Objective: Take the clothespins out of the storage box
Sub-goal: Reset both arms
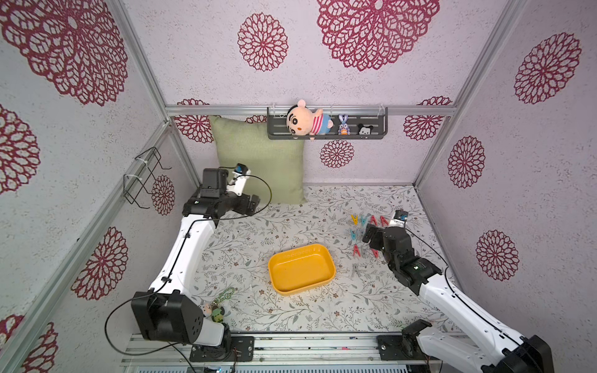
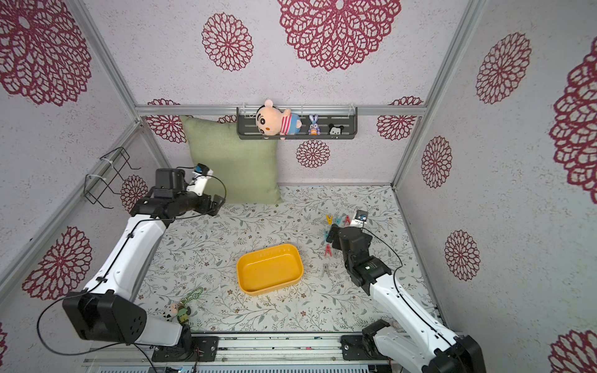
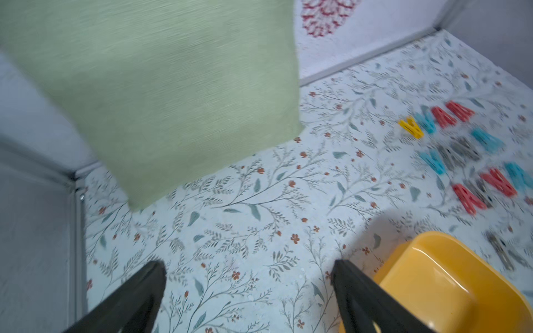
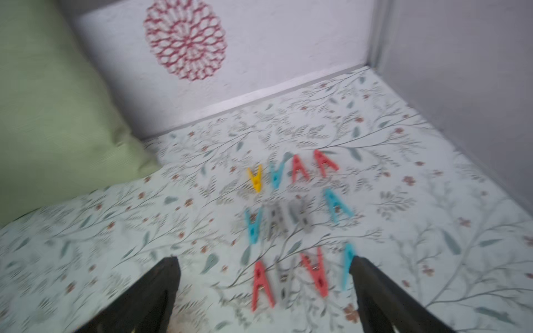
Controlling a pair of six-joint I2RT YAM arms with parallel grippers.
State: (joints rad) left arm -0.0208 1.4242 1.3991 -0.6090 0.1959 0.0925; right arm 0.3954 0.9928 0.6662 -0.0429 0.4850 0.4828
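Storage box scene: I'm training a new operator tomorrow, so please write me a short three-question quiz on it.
1. True or false: the yellow storage box holds no clothespins.
2. The clothespins lie nearest: A) green cushion B) right gripper C) keychain charm.
3. Fill in: the right gripper's jaws are ___.
Key: 1 true; 2 B; 3 open.

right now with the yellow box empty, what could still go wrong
1. The right tool hangs open high over the clothespins; pulling back too low could scatter the rows.
2. A grey clothespin lies close beside the empty storage box; the right arm might knock either on its way back.
3. The left tool is open near the green pillow and might snag it.
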